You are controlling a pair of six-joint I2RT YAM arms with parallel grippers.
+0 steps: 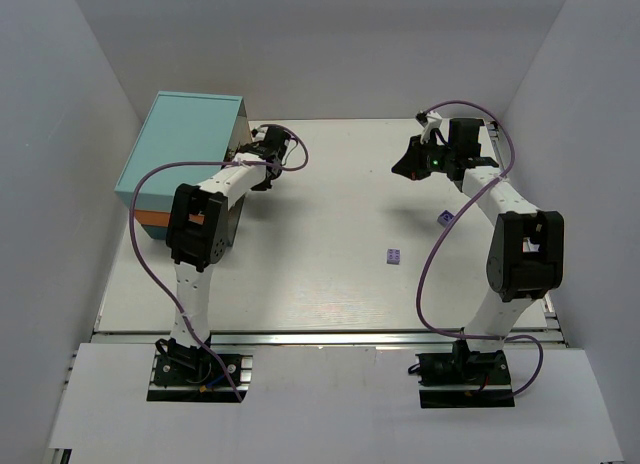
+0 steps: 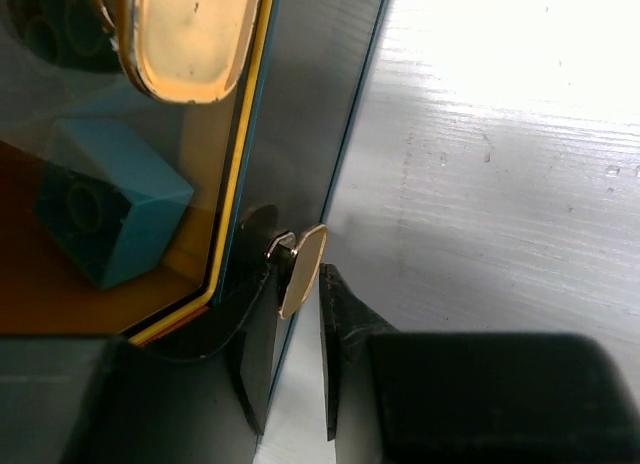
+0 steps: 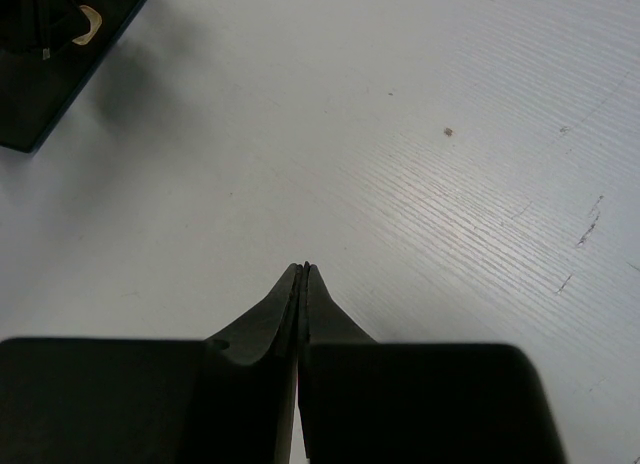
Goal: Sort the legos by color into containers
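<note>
The cabinet [image 1: 185,144] with a light-teal top stands at the back left. My left gripper [image 1: 264,147] is at its front face. In the left wrist view its jaws [image 2: 300,279] close around a small cream drawer handle [image 2: 303,259]. A cyan-blue lego [image 2: 105,199] lies inside the clear drawer [image 2: 215,199] beside the handle. Two pale purple legos lie on the table, one [image 1: 395,255] near the middle and one [image 1: 446,217] by the right arm. My right gripper [image 1: 410,166] is shut and empty above the table, and its closed tips show in the right wrist view [image 3: 304,268].
A second, larger cream handle [image 2: 190,34] shows above the gripped one. The cabinet's dark corner with a handle [image 3: 88,24] shows far off in the right wrist view. White walls enclose the table [image 1: 320,284] on three sides.
</note>
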